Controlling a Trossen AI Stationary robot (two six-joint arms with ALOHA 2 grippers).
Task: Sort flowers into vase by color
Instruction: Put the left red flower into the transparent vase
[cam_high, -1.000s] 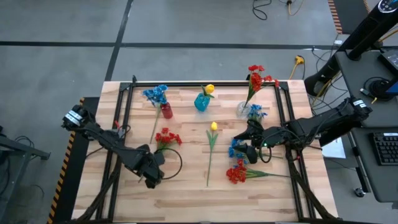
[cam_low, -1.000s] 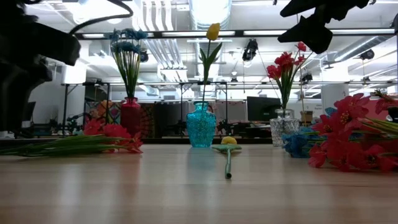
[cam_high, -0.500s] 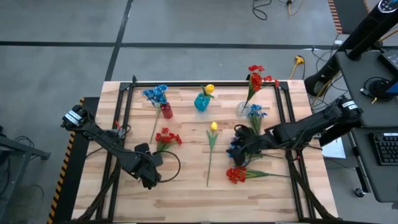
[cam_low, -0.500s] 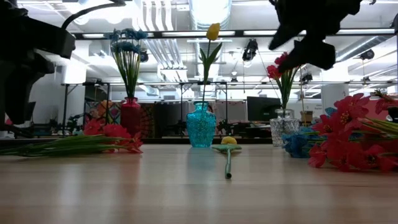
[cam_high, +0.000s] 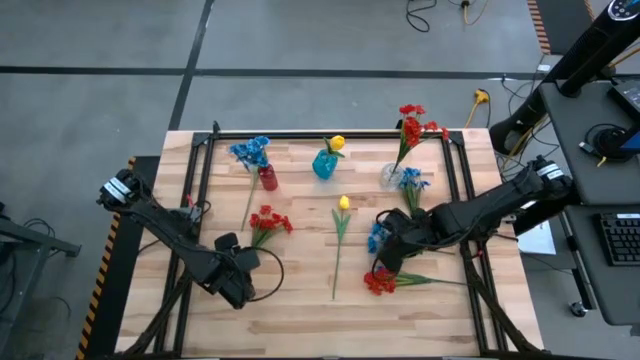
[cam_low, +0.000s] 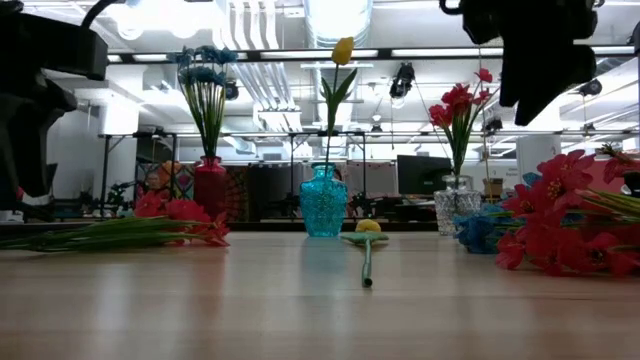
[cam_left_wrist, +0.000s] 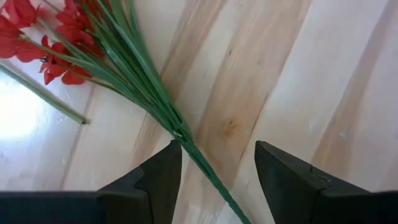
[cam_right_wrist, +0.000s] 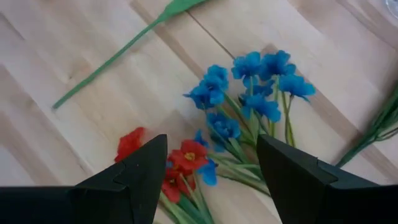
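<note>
My left gripper (cam_high: 236, 284) (cam_left_wrist: 217, 152) hovers open over the stem (cam_left_wrist: 200, 167) of a red spray (cam_high: 268, 221) that lies flat on the table's left half; the stem runs between its fingers. My right gripper (cam_high: 386, 254) (cam_right_wrist: 211, 146) points steeply down, open, above a blue spray (cam_right_wrist: 249, 93) (cam_high: 377, 238) lying on the table, with a red spray (cam_high: 381, 281) just nearer. A yellow flower (cam_high: 343, 204) lies mid-table. Three vases stand at the back: a red vase (cam_high: 268, 179) with blue flowers, a teal vase (cam_high: 323, 165) with a yellow flower, and a clear vase (cam_high: 391, 176) with red flowers.
Another blue spray (cam_high: 411, 181) lies beside the clear vase. A black frame (cam_high: 205, 150) runs around the tabletop's back and sides. Bare wood (cam_high: 300, 320) shows along the near edge between the two arms.
My right gripper has tipped from nearly level to steeply downward and has moved a little toward the table's near side, so that it now stands over the blue spray. No flower has moved.
</note>
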